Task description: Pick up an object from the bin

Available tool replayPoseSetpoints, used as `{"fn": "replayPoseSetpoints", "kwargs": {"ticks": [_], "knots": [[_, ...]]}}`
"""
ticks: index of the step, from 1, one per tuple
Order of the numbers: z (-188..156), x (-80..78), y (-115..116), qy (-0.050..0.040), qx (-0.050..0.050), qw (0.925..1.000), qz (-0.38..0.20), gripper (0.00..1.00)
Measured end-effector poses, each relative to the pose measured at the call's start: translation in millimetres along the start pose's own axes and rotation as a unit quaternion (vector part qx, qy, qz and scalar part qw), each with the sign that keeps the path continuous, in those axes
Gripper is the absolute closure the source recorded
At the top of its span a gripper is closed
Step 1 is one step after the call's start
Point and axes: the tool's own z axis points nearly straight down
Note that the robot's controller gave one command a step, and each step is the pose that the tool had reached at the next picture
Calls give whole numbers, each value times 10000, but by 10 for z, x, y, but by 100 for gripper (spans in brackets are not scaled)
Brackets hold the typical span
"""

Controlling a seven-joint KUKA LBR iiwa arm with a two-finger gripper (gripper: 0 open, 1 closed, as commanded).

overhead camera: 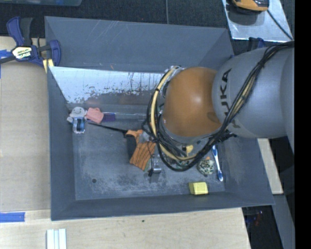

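Orange wrist cover (189, 102) sits uppermost. Under it we see the gripper (154, 172) low in the bin (62, 154), but we cannot tell the jaws' state. Just beside it, mid-floor, lies an orange ribbed piece (141, 155). We judge it light and soft, best pinched across its narrow width.

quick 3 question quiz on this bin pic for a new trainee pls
1. True or false: in the camera view, the yellow block lies to the right of the tool, near the lower wall of the bin.
2. Fill in: the pink piece lies toward the ____ side of the bin in the view.
3. Which thing lies nearest the tool?
A. the pink piece
B. the orange striped thing
C. the yellow block

Key: 1 true; 2 left; 3 B.
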Motion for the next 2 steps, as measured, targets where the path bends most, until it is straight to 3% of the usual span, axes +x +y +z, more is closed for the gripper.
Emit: {"fn": "replayPoseSetpoints", "kwargs": {"ticks": [1,2], "knots": [[-19,-18,-5,-26,-3,10000,5,0],[646,-689,-568,-68,3,9954,-956,0]]}}
